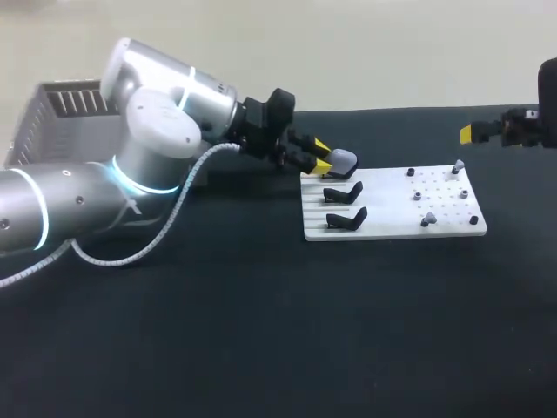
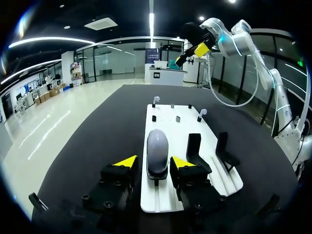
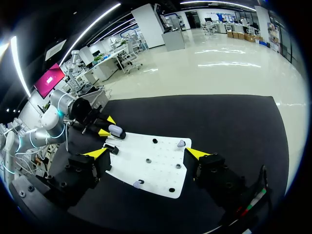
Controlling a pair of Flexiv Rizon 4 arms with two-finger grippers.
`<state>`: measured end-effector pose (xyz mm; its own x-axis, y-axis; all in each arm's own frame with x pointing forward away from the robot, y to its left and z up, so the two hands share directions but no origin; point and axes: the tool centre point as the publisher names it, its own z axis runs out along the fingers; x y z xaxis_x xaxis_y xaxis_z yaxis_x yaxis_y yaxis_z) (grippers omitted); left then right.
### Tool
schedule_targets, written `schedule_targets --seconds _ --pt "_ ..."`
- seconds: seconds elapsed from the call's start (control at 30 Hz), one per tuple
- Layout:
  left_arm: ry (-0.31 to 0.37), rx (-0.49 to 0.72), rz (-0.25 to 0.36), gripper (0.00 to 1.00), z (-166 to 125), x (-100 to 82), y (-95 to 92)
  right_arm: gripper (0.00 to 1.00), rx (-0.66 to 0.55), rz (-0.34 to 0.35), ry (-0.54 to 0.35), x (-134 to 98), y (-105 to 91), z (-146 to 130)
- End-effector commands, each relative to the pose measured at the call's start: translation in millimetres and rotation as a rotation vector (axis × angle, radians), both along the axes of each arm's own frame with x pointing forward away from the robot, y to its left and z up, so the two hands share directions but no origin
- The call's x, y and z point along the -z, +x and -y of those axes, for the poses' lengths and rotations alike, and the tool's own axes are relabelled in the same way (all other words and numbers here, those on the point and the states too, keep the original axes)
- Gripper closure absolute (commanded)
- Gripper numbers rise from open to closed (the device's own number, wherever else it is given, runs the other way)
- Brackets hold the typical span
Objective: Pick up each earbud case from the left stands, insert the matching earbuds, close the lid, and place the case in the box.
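Dual-arm robot at the desk [image 1: 261,331]: the left gripper [image 2: 153,162] straddles a grey earbud case [image 2: 157,151] seated on the end stand of the white board [image 1: 392,222]. Its fingers [image 2: 181,162] are parted on either side of the case. One tip appears close to the shell, but contact cannot be confirmed. The right gripper [image 3: 146,153] hangs wide open and empty above the board's earbud end. A slatted box [image 1: 52,113] sits behind the left arm.
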<state>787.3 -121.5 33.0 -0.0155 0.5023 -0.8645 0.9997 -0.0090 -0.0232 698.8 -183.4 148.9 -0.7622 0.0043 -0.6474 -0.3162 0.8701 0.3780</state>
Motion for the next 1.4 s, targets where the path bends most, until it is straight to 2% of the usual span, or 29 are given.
schedule_targets --seconds 0.03,0.8,1.07,1.23,1.33,1.4 --pt "-0.004 0.016 -0.002 0.51 4.2 2.4 4.7 0.00 0.001 0.001 -0.002 -0.2 -0.9 0.0" --pt "-0.009 0.031 -0.004 0.53 12.5 6.8 2.5 0.00 0.001 0.001 -0.002 -0.2 -0.9 0.0" --pt "-0.007 0.030 -0.004 0.56 13.4 7.8 1.4 0.00 0.001 0.001 -0.002 -0.2 -0.9 0.0" --pt "-0.006 0.028 -0.002 0.62 15.0 7.9 1.2 0.00 0.001 0.001 -0.002 -0.2 -0.9 0.0" --pt "-0.006 0.029 -0.002 0.71 16.4 8.1 1.2 0.00 0.001 0.001 -0.002 -0.2 -0.9 0.0" --pt "-0.006 0.030 -0.001 0.81 17.2 8.1 0.8 0.00 0.001 0.001 -0.002 -0.2 -0.9 0.0"
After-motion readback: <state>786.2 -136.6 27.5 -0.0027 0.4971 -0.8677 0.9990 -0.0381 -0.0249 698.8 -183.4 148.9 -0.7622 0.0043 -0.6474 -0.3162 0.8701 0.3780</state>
